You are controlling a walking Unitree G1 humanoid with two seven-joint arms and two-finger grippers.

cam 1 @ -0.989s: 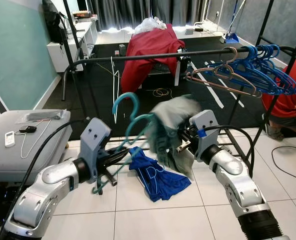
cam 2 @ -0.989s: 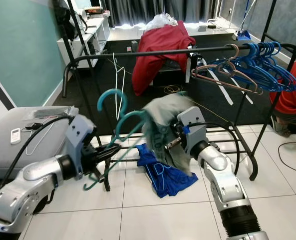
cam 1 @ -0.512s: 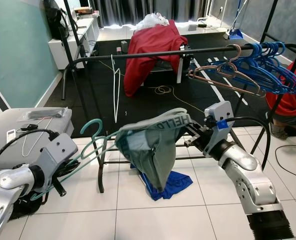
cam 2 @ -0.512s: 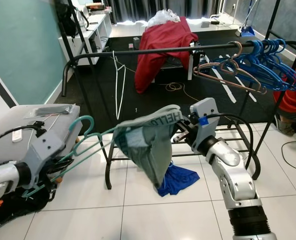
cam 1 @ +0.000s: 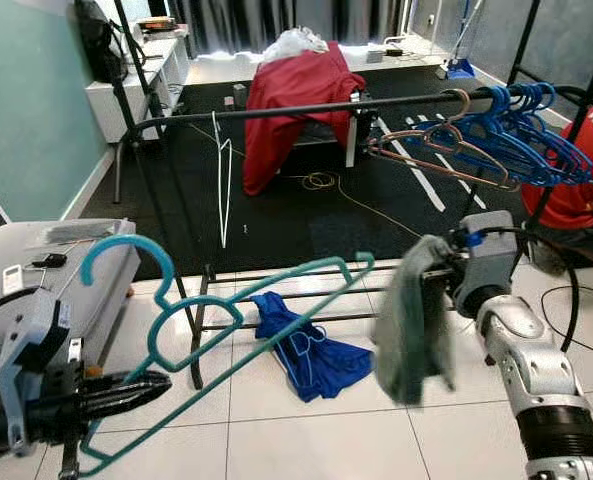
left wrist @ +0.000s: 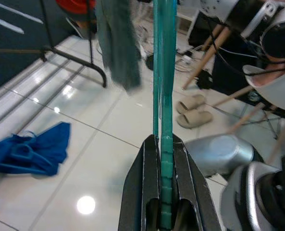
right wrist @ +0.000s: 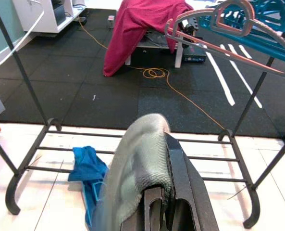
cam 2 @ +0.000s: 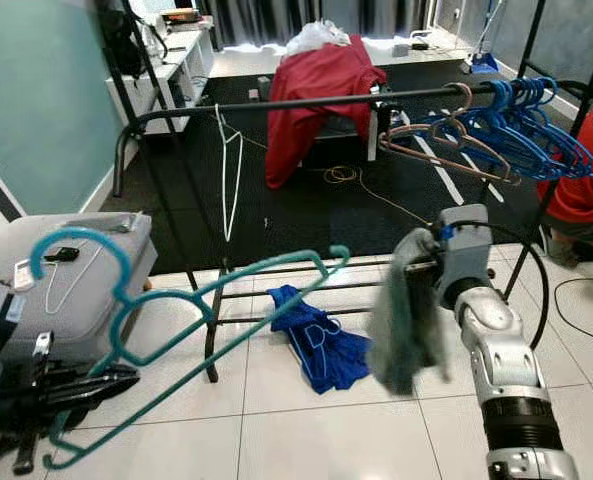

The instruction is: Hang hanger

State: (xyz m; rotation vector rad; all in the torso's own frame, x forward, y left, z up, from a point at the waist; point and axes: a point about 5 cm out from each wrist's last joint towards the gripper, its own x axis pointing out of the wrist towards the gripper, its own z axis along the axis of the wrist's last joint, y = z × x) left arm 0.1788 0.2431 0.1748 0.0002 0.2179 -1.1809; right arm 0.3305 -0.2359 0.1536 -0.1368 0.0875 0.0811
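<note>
nearest, the left gripper (cam 1: 141, 385), low at the left, has its fingers clamped on a bare teal hanger (cam 1: 216, 335) that slants up toward the rack. the right gripper (cam 1: 438, 272), to the right, is pinched on a grey-green garment (cam 1: 411, 320) hanging free, apart from the hanger. between them a blue cloth (cam 1: 306, 345) lies on open white tiles. beyond stands the rack (cam 1: 276, 108): blue hangers (cam 1: 521, 135) crowd its right end, a white hanger (cam 1: 221, 175) hangs left, a brown one between, next to the blue. a red cloth (cam 1: 291, 95) lies farthest.
</note>
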